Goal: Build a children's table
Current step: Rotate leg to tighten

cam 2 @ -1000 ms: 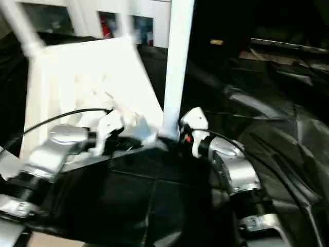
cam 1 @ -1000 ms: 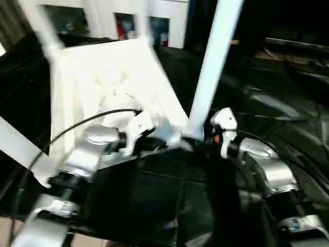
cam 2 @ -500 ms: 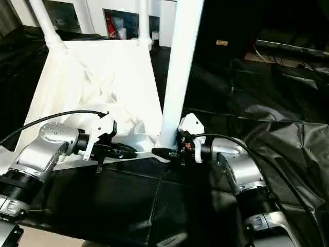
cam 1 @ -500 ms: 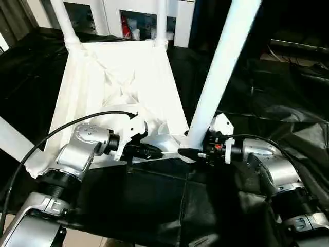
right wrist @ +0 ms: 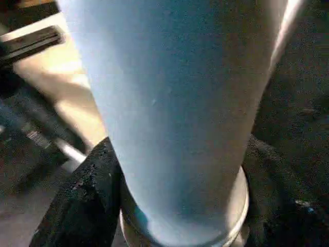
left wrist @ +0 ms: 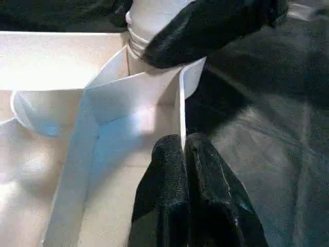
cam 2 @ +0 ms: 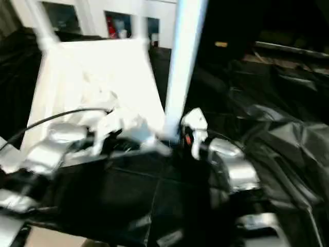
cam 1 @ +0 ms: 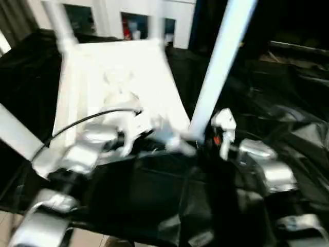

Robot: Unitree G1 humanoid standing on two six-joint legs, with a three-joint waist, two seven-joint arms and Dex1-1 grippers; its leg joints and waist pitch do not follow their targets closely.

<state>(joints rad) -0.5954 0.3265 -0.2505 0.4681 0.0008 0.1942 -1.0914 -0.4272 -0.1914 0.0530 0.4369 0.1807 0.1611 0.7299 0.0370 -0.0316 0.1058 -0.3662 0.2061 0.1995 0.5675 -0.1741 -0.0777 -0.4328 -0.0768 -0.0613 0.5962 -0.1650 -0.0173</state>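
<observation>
The children's table tabletop (cam 1: 118, 77) is lying upside down on the black-draped worktop (cam 1: 288, 118), underside and raised rim facing up, taking up the middle-left of the head view. It's pretty smeared there, so fine detail is hard to make out. Four white tube legs are standing up out of the corner sockets: two at the far corners (cam 1: 59, 25), one at the near-left corner that runs off the picture edge (cam 1: 18, 136), and the near-right leg (cam 1: 221, 62), which is the fat one rising right in front of the camera.

The right tool (right wrist: 180, 206) sits at the base of that near-right leg, one black finger on each side of the tube just above the socket collar, so it's wrapped around the leg. The left tool (left wrist: 185, 154) is pinched tight on the thin upright rim wall of the tabletop, right beside that same corner socket (left wrist: 149, 31). A black cable (cam 1: 87, 119) loops over the left forearm.
</observation>
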